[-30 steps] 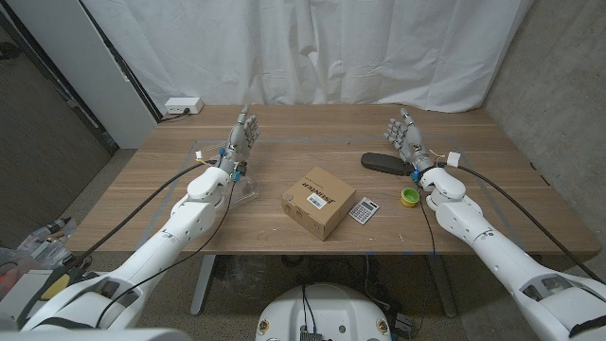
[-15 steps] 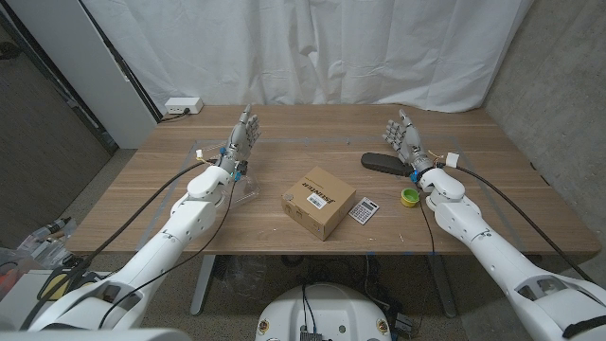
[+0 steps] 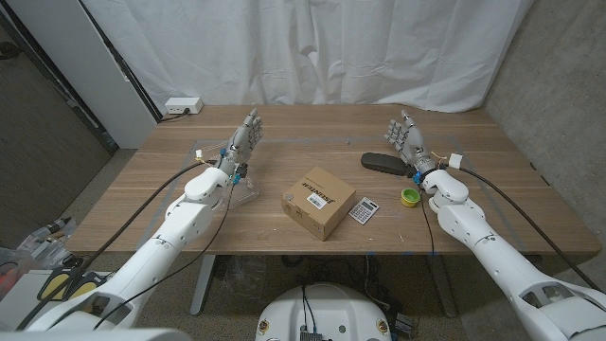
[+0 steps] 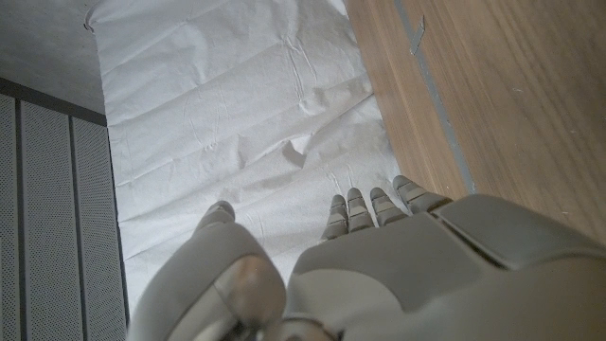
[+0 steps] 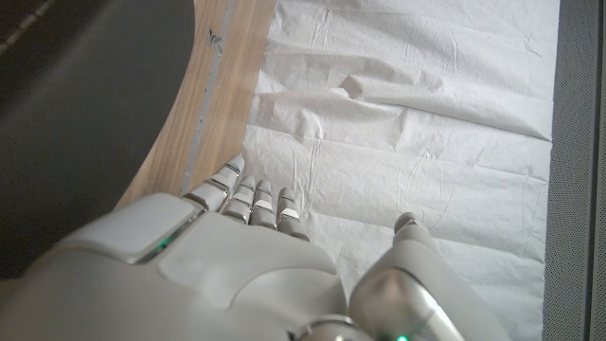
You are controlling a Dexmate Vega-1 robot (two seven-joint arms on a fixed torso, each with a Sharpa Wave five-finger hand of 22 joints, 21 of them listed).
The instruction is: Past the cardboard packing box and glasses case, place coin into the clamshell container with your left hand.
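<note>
The coin cannot be made out on the wooden worktop (image 3: 284, 152). The clear plastic clamshell container (image 3: 242, 189) sits under the left wrist, left of the brown cardboard packing box (image 3: 320, 201); the dark glasses case (image 3: 383, 163) lies well right. The left hand (image 3: 247, 134) is raised, fingers (image 4: 371, 206) straight and apart, holding nothing. The right hand (image 3: 405, 135) is likewise upright, released and touches nothing.

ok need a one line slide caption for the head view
Both hands, left hand and right hand, raised open over the table; cardboard box sits between them.
</note>
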